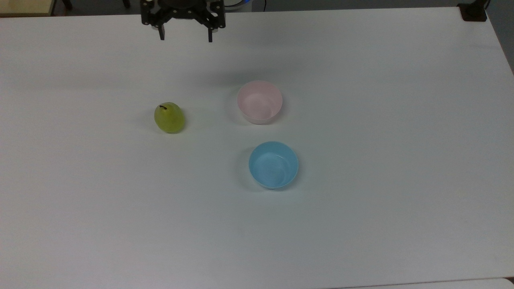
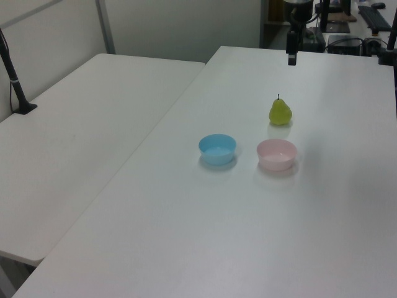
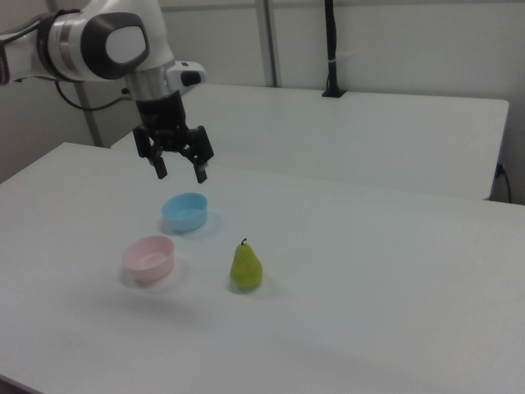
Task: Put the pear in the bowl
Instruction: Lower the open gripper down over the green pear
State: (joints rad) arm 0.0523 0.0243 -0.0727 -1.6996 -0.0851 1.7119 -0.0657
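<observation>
Your gripper (image 1: 185,39) hangs above the bench (image 1: 381,224) with its two fingers spread well apart and nothing between them. In the top view it sits over the bench's far edge, at the top of the frame; in the right view (image 3: 179,171) it is clearly raised off the surface, fingers pointing down. In the left view (image 2: 291,57) you see it edge-on near the far edge.

The pear (image 1: 169,117) stands upright on the bench, stem up, untouched and well apart from the gripper. In the top view it lies below the gripper, toward the middle of the bench and nearer the top view's left edge than either bowl. You can confirm its upright pose in the left view (image 2: 280,112) and the right view (image 3: 245,267).

The pink bowl (image 1: 260,102) rests open side up, with nothing inside, to the top view's right of the pear and apart from it. See also (image 2: 276,154) and (image 3: 149,258).

A light blue bowl (image 1: 274,164) stands near the pink bowl without touching it, closer to the bench's near edge in the top view, also holding nothing. A second bench (image 2: 74,143) adjoins at the left view's left
</observation>
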